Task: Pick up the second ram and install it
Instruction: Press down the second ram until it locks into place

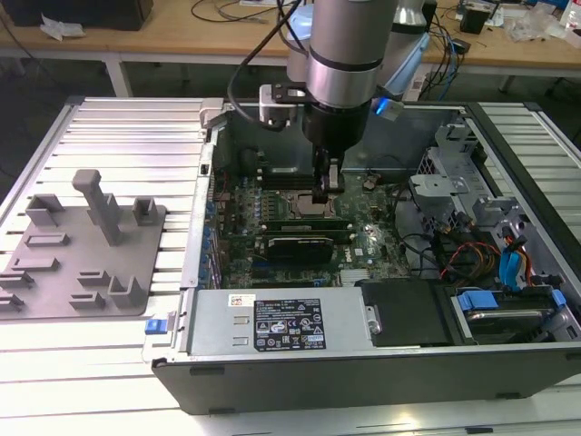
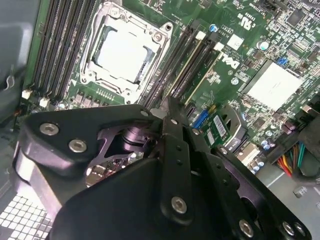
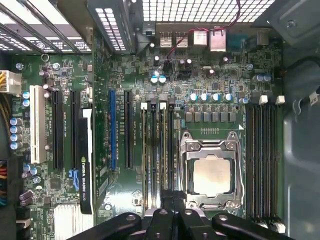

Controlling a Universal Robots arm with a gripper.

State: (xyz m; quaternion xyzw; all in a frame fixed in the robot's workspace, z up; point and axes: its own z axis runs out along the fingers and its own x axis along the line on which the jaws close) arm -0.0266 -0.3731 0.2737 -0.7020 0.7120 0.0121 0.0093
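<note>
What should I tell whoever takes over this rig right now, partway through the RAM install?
Gripper: down inside the open computer case, tip over the memory slots beside the CPU socket.
Second ram: a green strip stands in the slots directly under the gripper tip.
Fixture tray: on the slatted table, at the exterior view's left.
Done: the ram has been brought to the motherboard.
Left: confirm it is fully seated and its latches are closed, as the pictures do not settle that.
</note>
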